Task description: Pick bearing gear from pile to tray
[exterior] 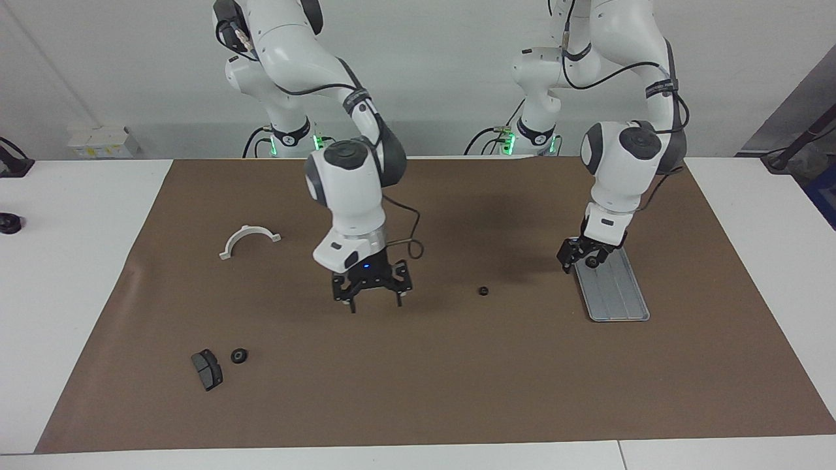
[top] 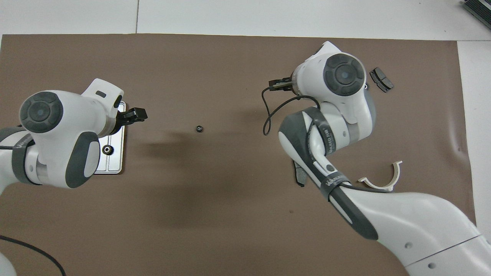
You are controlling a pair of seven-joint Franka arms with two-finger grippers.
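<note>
tray (exterior: 617, 297): sitting at the left arm's end, one gear (top: 108, 149) already lying in it
left gripper (exterior: 578, 256): hanging over the tray's rim, carrying nothing; it's wide open
bracket (exterior: 249, 240): lying toward the right arm's end, not part of this job
right gripper (exterior: 375, 301): hovering empty over bare mat, jaws spread wide
mid gear (exterior: 483, 291): sitting alone on the mat, at 3 o'clock from the right gripper and about 8 o'clock from the left one (facing view)
far gear (exterior: 239, 355): waiting at roughly 8 o'clock from the right gripper, with a pad (exterior: 207, 369) just beside it at 8 o'clock, not touching
step, my guess: right arm is going for the far gear, left one for the mid gear
tip: I'd be dropping straight down, centring the jaws on the ring, squeezing low since it's probably skidding easily, and keeping the pad-side finger off the pad
</note>
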